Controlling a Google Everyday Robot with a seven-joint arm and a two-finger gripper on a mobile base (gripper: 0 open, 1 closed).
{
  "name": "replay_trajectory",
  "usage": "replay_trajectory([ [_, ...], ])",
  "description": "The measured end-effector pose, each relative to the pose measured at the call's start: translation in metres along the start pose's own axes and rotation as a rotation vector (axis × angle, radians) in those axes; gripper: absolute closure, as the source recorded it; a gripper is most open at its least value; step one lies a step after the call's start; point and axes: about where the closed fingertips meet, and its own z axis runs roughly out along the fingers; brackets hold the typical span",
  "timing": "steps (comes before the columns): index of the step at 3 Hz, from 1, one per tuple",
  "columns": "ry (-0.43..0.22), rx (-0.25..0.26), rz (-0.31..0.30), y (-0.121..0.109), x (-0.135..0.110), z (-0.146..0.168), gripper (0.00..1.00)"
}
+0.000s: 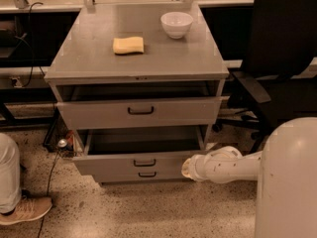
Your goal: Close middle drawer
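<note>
Touching middle drawer front, tool at right end

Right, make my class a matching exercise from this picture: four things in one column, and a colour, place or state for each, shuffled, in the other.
Column one:
1 sponge
2 bowl
3 middle drawer
4 claw

Column two:
A pulled out
B white
C low, at the right end of the middle drawer's front
D yellow

Pairs: 1-D, 2-B, 3-A, 4-C
</note>
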Motion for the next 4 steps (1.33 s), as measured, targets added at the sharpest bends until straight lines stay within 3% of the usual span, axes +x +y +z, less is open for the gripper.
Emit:
replay_trajectory([
  [2,-0.009,0.077,-0.118,-0.053,-0.002,0.04,1.0],
  [4,-0.045,0.135,-0.21,-0.092,-0.025,0.076,1.0],
])
